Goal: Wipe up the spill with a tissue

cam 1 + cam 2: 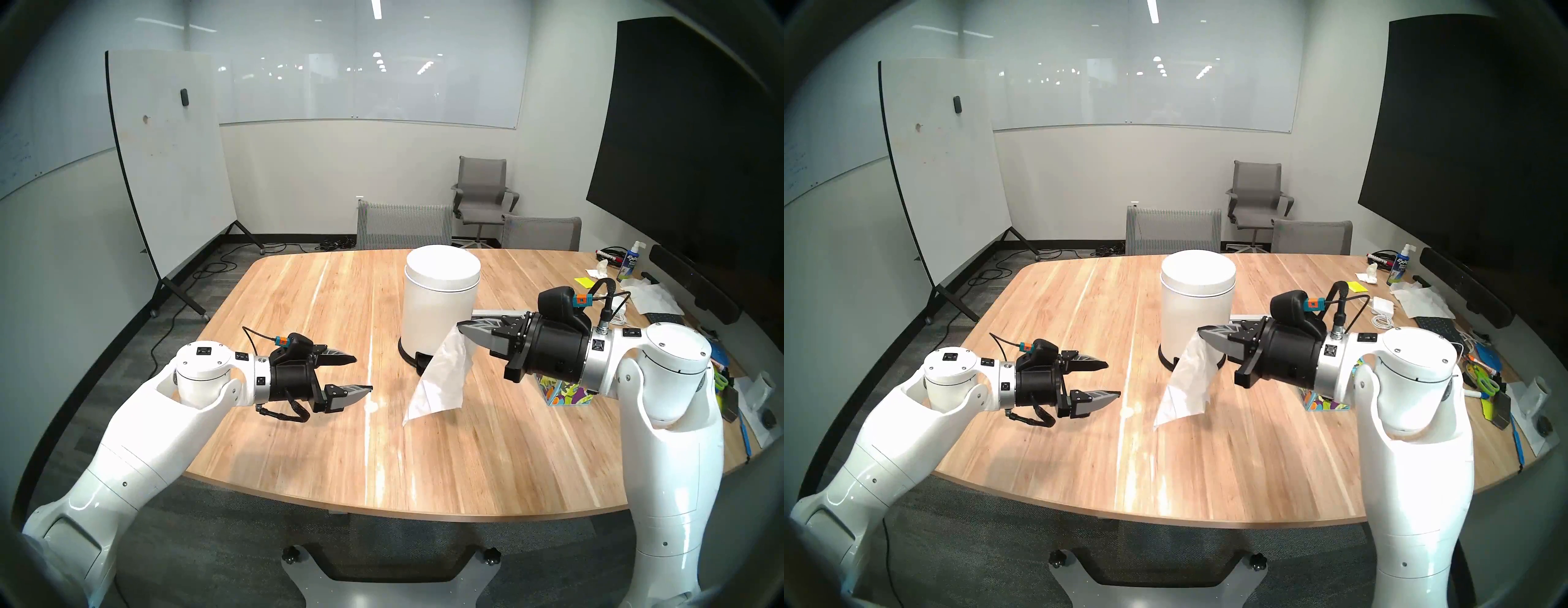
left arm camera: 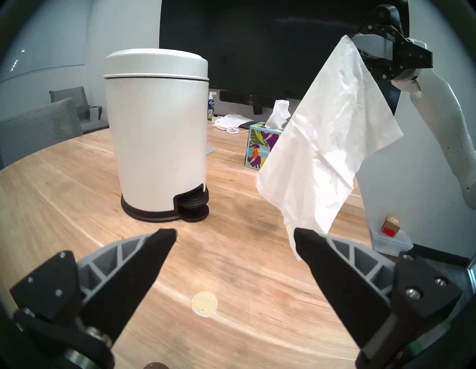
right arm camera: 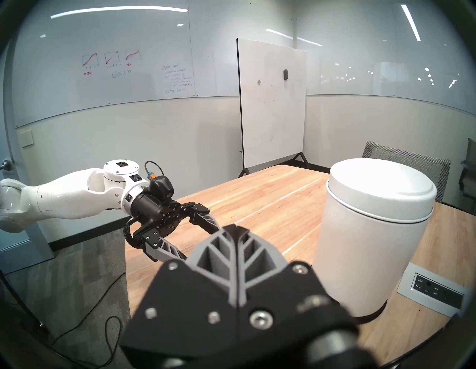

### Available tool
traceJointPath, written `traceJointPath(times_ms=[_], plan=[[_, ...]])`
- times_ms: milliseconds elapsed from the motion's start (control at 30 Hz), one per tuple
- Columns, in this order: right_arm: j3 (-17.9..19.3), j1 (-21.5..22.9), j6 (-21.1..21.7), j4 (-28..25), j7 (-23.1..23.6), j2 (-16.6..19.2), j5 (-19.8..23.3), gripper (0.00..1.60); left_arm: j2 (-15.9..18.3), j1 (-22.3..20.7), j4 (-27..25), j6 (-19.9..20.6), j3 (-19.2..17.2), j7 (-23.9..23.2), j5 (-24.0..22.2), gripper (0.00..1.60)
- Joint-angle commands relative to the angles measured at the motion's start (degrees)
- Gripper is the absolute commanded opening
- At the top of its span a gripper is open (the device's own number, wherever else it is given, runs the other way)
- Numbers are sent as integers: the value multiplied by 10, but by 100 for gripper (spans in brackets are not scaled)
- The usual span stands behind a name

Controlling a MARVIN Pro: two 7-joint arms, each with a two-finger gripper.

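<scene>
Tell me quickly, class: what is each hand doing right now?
Left hand: open, holding nothing.
Right hand: closed, holding the tissue by its top corner.

head stereo pair: high, looking down over light wooden worktop (image 1: 297, 305), near-identical | left wrist: low, close, faces white cylindrical pedal bin (image 2: 157, 136) | right wrist: level, faces left across worktop | all share bin

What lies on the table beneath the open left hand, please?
A small round puddle, the spill, sits on the bare wooden table below the left hand; nothing covers it.
</scene>
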Motion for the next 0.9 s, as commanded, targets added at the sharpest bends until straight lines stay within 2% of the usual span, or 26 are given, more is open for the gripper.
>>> traceJointPath(times_ms=[0,700,867], plan=[[-6,16,1,-7,8,2,7,0,-6,3,-23,1,1,2,-5,160],[-35,33,6,-3,-5,-9,16,0,-21,22,-62,14,14,31,-7,160],[-36,31,8,-5,-6,-11,17,0,-35,7,-57,24,12,40,-14,160]])
